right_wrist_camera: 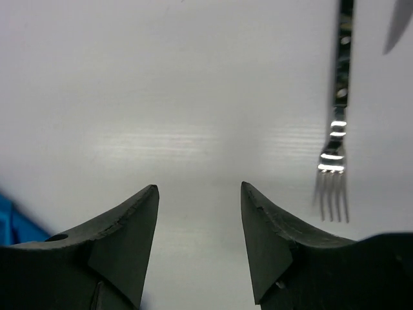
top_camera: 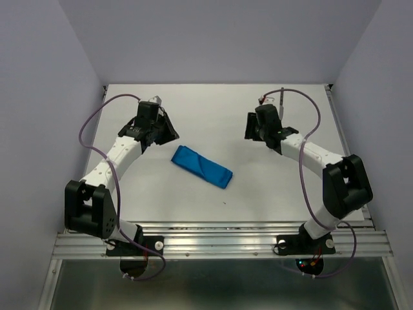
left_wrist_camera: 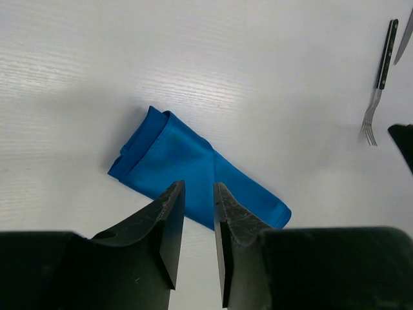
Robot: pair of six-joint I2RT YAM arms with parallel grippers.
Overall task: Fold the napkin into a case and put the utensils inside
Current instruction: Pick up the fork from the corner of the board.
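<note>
Left hand (left_wrist_camera: 197, 187): released. Its fingers stand slightly parted with nothing between them, raised over the desk (top_camera: 277, 187) just beyond the napkin's far left end.

Right hand (right_wrist_camera: 199, 187): released. Its fingers stand wide apart and empty, raised over bare desk well to the far right of the napkin.

Napkin (top_camera: 201, 166): folded into a narrow, flat blue case. It lies diagonally near the middle of the desk, between the two hands, with one end towards the far left and the other towards the near right. Layered folds show at its far left end. Neither hand touches it.

Fork (left_wrist_camera: 377, 84): lies flat on the desk, well apart from the napkin on its far right side, dark handle away from the arms.

Knife (left_wrist_camera: 404, 39): its dark handle and grey blade show on the desk just beside the fork.
</note>
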